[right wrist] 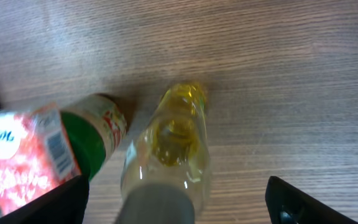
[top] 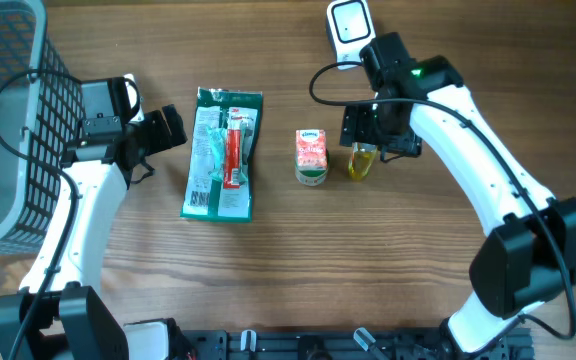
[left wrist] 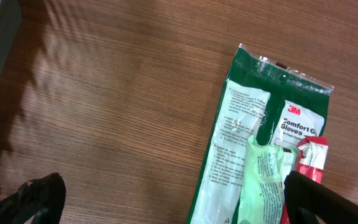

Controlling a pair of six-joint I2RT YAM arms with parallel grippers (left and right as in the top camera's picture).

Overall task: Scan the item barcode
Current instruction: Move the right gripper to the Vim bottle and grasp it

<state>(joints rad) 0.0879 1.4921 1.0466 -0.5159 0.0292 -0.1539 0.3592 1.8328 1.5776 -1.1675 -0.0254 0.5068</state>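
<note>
The wooden table (top: 288, 290) bears a glove packet (top: 222, 155), small carton (top: 311, 156), yellow bottle (top: 360, 163) and white scanner (top: 349, 22)

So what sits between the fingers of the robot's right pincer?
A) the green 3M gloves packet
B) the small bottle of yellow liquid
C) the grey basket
B: the right wrist view shows the yellow bottle between the wide-apart fingers of the right pincer.

The left arm (top: 86, 215) and right arm (top: 473, 140) have white links, black joints (green light (top: 417, 71) on the right). Black cables (top: 315, 88) loop off both.
</note>
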